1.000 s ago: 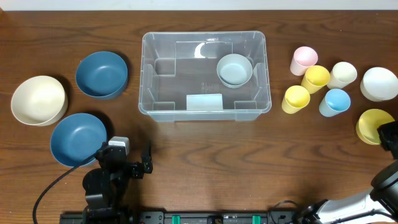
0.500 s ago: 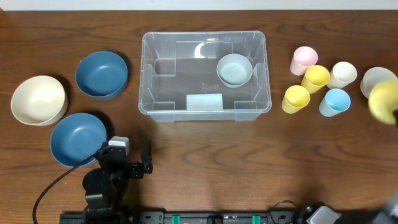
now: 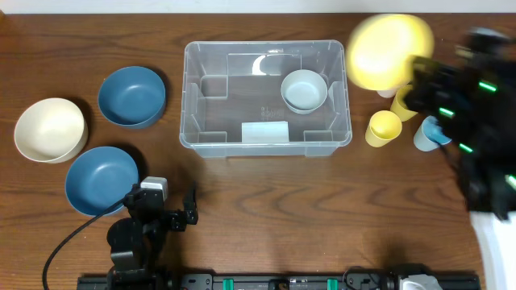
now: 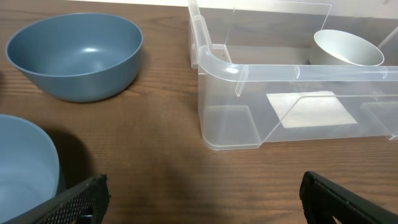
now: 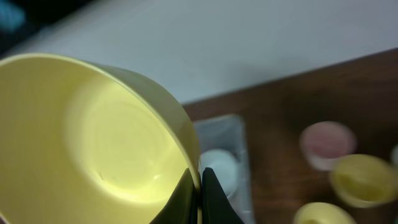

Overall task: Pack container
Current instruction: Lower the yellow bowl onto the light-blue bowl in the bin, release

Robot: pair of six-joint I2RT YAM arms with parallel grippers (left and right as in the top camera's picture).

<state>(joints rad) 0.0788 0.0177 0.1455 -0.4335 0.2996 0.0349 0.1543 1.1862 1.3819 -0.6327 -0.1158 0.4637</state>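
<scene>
At the rim of the yellow bowl (image 5: pixel 106 143), the right arm's jaws are pinched narrow, one finger inside the wall and one outside, so the bowl is held tilted with its hollow facing the wrist camera. Seen from overhead the bowl is a blur above the surface, at the far right corner of the container (image 3: pixel 193 97). The right arm (image 3: pixel 463 113), also blurred, reaches in from the right side over a yellow cup (image 3: pixel 384 128) and a blue cup (image 3: pixel 427 133). The container sits at mid-surface with a small pale bowl (image 3: pixel 304 89) inside its right half. The left arm (image 3: pixel 149 217) rests low at the near edge, its jaws spread wide around nothing and pointed toward the container, beside the near blue bowl (image 3: pixel 101 179). Farther back lie a second blue bowl (image 3: pixel 131 96) and a cream bowl (image 3: pixel 50 129).
</scene>
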